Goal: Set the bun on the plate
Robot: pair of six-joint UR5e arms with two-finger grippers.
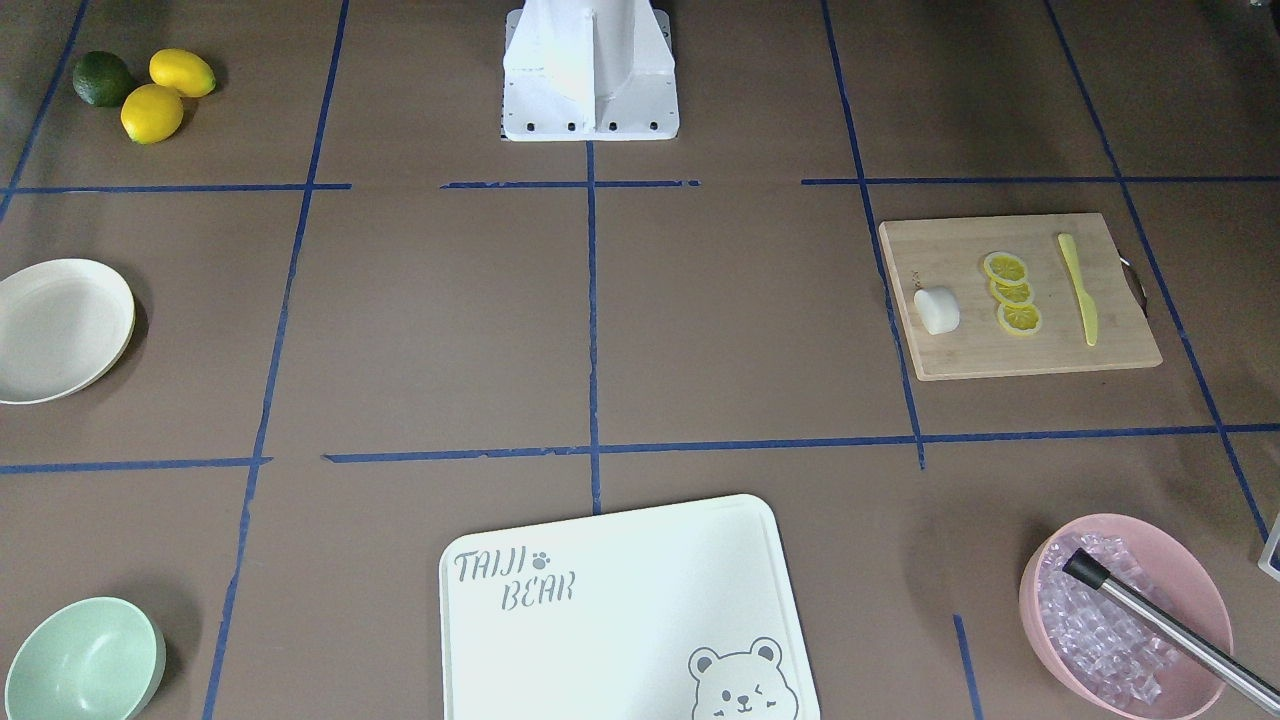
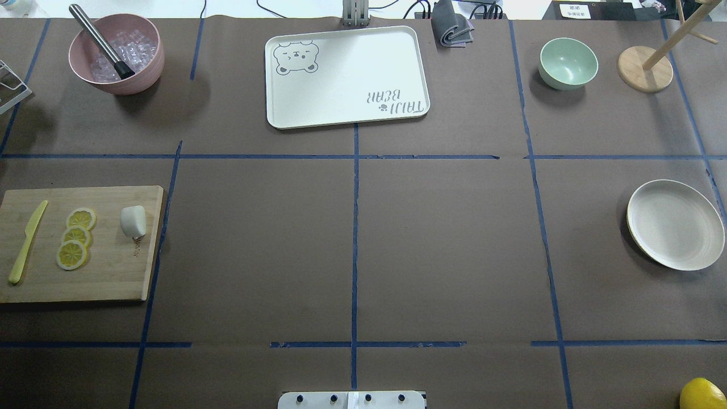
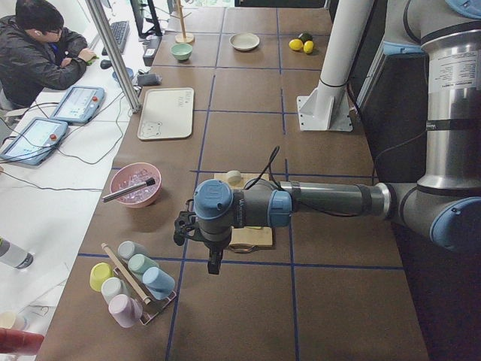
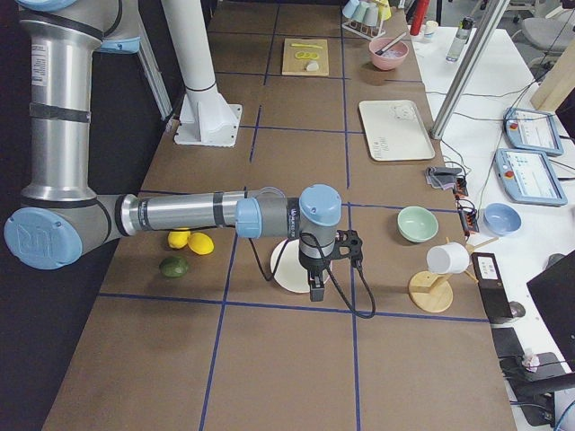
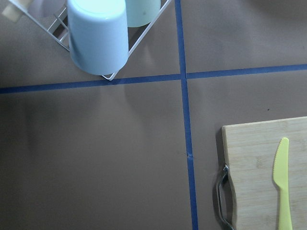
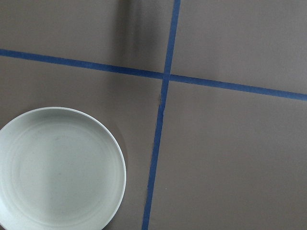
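The bun (image 2: pixel 133 221) is a small white rounded block lying on the wooden cutting board (image 2: pixel 108 272), beside the lemon slices (image 2: pixel 75 237); it also shows in the front view as the bun (image 1: pixel 937 310). On the opposite side of the table sits the cream-white plate (image 2: pixel 676 224), with nothing on it, as the plate (image 6: pixel 57 167) shows in the right wrist view. My left gripper (image 3: pixel 215 268) hangs over the table near the board's end, away from the bun. My right gripper (image 4: pixel 315 293) hangs beside the plate (image 4: pixel 286 269). I cannot tell whether either is open or shut.
A yellow knife (image 2: pixel 25 243) lies on the board. A pink bowl of ice (image 2: pixel 116 54) holds a metal tool. The bear tray (image 2: pixel 346 76), mint bowl (image 2: pixel 568 62), wooden mug stand (image 2: pixel 644 68), cup rack (image 3: pixel 131 282) and lemons (image 1: pixel 165 95) ring the table. A person (image 3: pixel 37 53) sits alongside.
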